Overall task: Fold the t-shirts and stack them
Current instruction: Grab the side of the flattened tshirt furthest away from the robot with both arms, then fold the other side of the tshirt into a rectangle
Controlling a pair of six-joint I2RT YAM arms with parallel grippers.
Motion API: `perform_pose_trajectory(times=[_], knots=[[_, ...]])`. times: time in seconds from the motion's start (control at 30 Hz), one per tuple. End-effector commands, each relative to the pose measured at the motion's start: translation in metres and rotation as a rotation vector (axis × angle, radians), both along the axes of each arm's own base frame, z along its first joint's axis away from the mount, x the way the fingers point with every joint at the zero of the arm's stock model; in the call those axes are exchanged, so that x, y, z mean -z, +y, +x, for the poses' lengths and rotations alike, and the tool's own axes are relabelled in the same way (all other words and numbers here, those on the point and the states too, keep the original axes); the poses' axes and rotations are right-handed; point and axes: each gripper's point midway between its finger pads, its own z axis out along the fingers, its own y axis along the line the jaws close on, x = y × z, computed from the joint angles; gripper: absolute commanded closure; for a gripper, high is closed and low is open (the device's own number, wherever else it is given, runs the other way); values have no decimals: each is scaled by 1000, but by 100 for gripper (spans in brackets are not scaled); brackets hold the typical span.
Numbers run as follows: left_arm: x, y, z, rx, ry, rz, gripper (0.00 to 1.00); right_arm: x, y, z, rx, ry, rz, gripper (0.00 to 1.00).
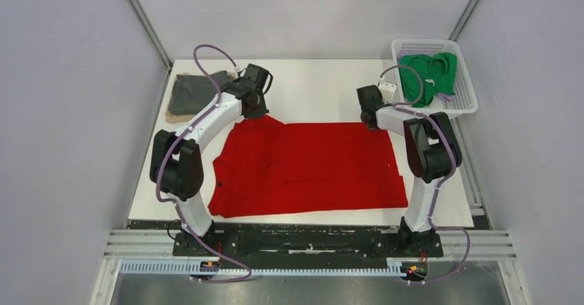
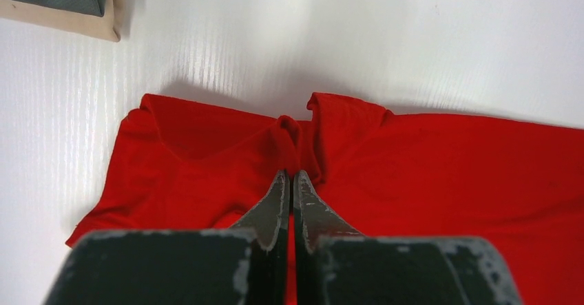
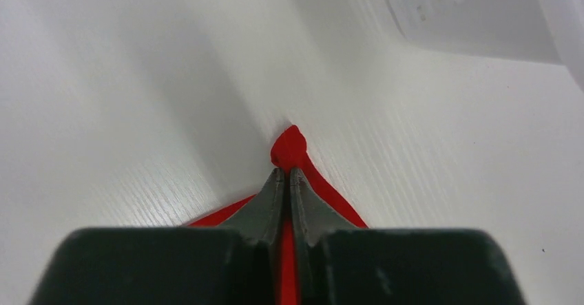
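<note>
Red t-shirt (image 1: 310, 167) pinched in left gripper (image 2: 290, 175), apparently right gripper (image 3: 286, 172) too

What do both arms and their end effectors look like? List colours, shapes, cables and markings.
The left arm and right arm have white tubular links, bulky black joint housings and a lilac cable looping alongside. The left end effector and right end effector each carry two dark grey tapered fingers, the left pair scuffed pale at the edges.
</note>
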Motion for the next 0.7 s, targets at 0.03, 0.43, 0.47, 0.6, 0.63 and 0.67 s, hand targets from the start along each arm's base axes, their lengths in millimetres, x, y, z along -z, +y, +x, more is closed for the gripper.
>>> perform_pose_trajectory(times=[0.03,0.43,0.47,0.6,0.63,0.67], knots=[[-28,2,0,-39,-84,-34,98,0,-4,-20,27,-5,28,100],[-36,3,-38,-4,-96,-44,98,-46,3,-28,-145,-139,35,100],[-36,3,-43,-2,-95,-46,98,-47,4,-33,-157,-141,44,100],[-35,6,-62,-8,-90,-46,98,-50,13,-46,-222,-152,66,100],[-35,7,-68,-11,-90,-45,98,-51,14,-50,-233,-153,65,100],[-36,9,-72,-15,-93,-45,98,-52,15,-53,-245,-155,65,100]])
